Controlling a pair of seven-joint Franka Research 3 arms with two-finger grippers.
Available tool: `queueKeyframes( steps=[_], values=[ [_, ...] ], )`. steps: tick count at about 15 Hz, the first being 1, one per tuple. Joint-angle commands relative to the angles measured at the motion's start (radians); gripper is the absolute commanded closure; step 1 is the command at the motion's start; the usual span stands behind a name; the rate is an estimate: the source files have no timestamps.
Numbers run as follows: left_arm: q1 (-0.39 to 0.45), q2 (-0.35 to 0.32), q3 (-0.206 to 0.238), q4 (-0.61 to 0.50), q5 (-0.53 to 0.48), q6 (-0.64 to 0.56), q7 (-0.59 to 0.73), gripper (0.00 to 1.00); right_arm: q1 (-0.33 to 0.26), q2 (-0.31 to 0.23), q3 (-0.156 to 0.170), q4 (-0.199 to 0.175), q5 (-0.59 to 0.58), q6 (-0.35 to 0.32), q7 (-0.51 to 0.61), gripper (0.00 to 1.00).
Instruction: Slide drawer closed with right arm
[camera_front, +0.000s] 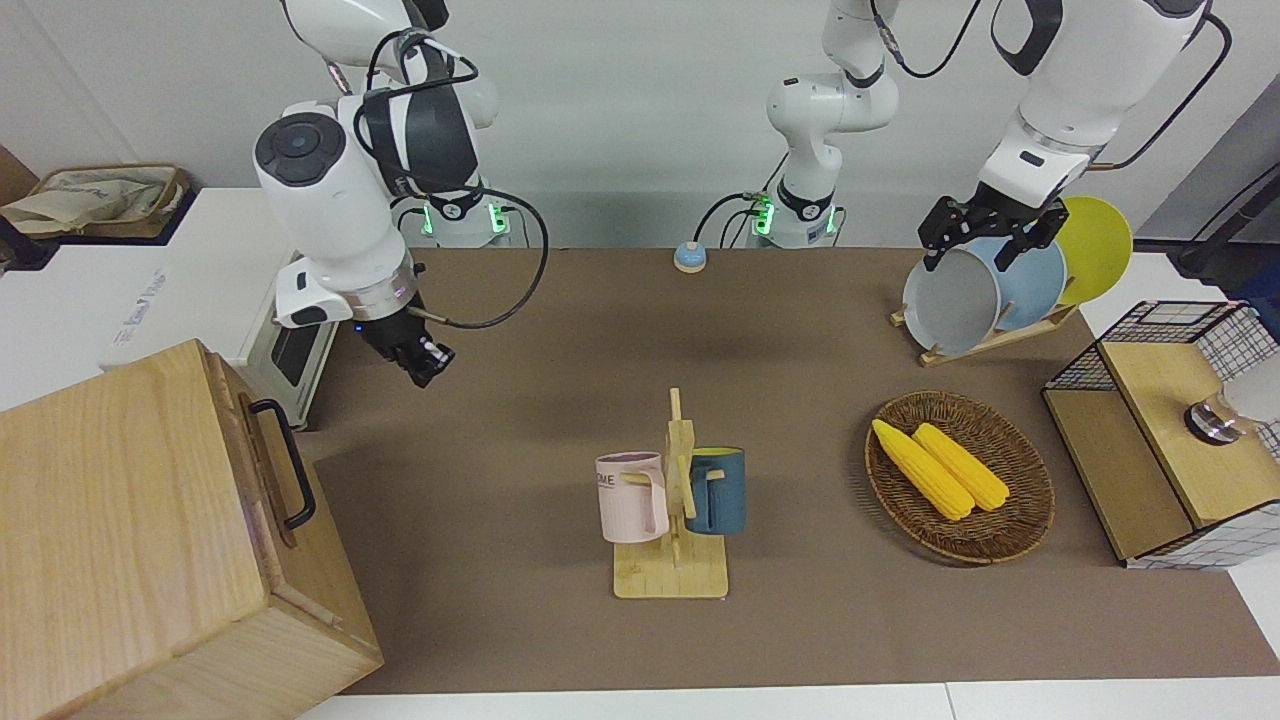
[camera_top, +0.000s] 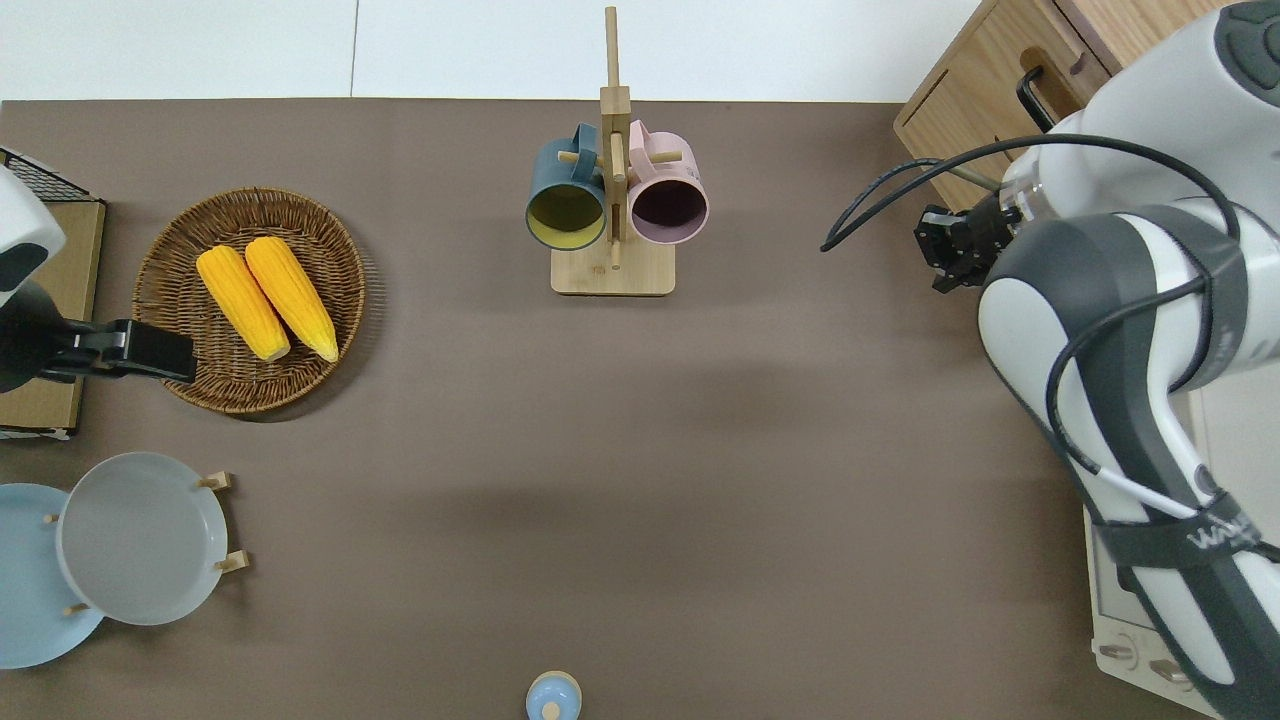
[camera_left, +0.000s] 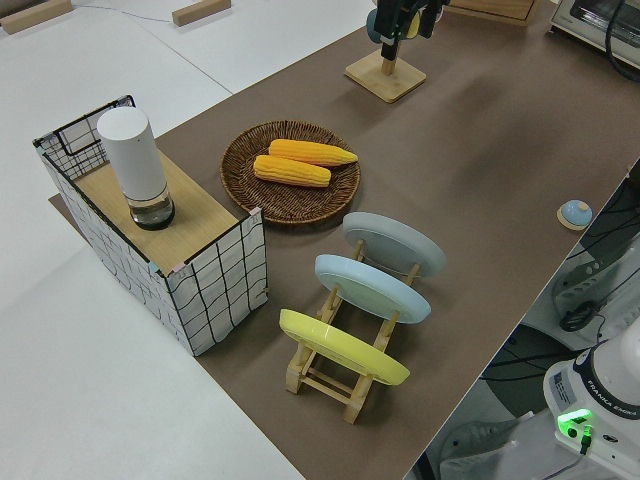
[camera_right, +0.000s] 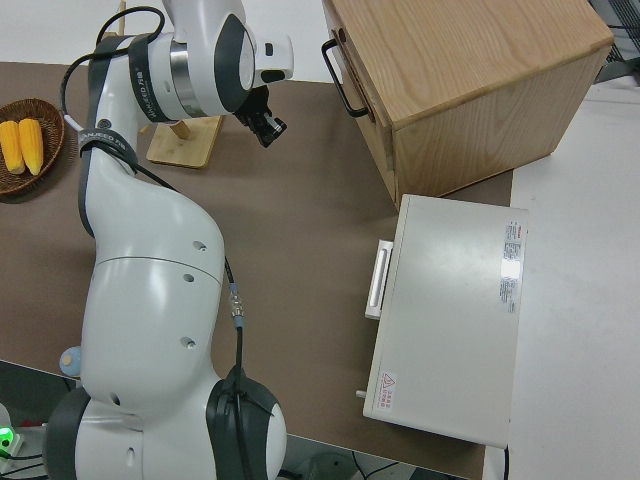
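The drawer (camera_front: 256, 470) is in the big pale wooden box at the right arm's end of the table. Its front sits flush with the box, and its black loop handle (camera_front: 288, 463) is free. The drawer also shows in the overhead view (camera_top: 985, 85) and in the right side view (camera_right: 338, 30). My right gripper (camera_front: 428, 362) is shut and empty. It hangs over bare table beside the box (camera_top: 938, 250), apart from the handle, and also shows in the right side view (camera_right: 268, 128). My left arm is parked, with its gripper (camera_front: 985, 240) open.
A white toaster oven (camera_right: 450, 310) stands beside the box, nearer to the robots. A mug rack (camera_front: 672, 510) with two mugs is mid-table. A wicker basket (camera_front: 1030, 500) of corn, a plate rack (camera_front: 985, 290) and a wire crate (camera_front: 1170, 430) are toward the left arm's end.
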Motion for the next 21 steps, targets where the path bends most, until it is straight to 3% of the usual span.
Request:
queueKeyframes(
  steps=[1, 4, 5, 7, 11, 14, 15, 18, 21],
  values=[
    [0.004, 0.011, -0.006, 0.026, 0.017, -0.02, 0.01, 0.01, 0.077, -0.06, -0.06, -0.033, 0.018, -0.059, -0.1, 1.0],
    [0.004, 0.011, -0.006, 0.024, 0.017, -0.02, 0.01, 0.01, 0.175, -0.086, -0.168, -0.039, 0.024, -0.076, -0.182, 1.0],
    [0.004, 0.011, -0.006, 0.026, 0.017, -0.02, 0.01, 0.01, 0.189, -0.095, -0.185, -0.044, 0.024, -0.076, -0.209, 1.0],
    [0.004, 0.011, -0.006, 0.024, 0.017, -0.02, 0.01, 0.01, 0.185, -0.118, -0.186, -0.061, 0.024, -0.076, -0.265, 1.0],
    [0.004, 0.011, -0.006, 0.026, 0.017, -0.02, 0.01, 0.01, 0.171, -0.147, -0.187, -0.059, 0.045, -0.107, -0.407, 0.967],
    [0.004, 0.011, -0.006, 0.024, 0.017, -0.02, 0.01, 0.01, 0.131, -0.161, -0.189, -0.058, 0.135, -0.107, -0.462, 0.794],
    [0.004, 0.011, -0.006, 0.026, 0.017, -0.02, 0.01, 0.01, 0.13, -0.161, -0.189, -0.053, 0.145, -0.107, -0.475, 0.694],
    [0.004, 0.011, -0.006, 0.026, 0.017, -0.02, 0.01, 0.01, 0.134, -0.161, -0.187, -0.051, 0.13, -0.107, -0.475, 0.028],
    [0.004, 0.011, -0.006, 0.026, 0.017, -0.02, 0.01, 0.01, 0.139, -0.16, -0.187, -0.051, 0.116, -0.128, -0.507, 0.015]
  ],
)
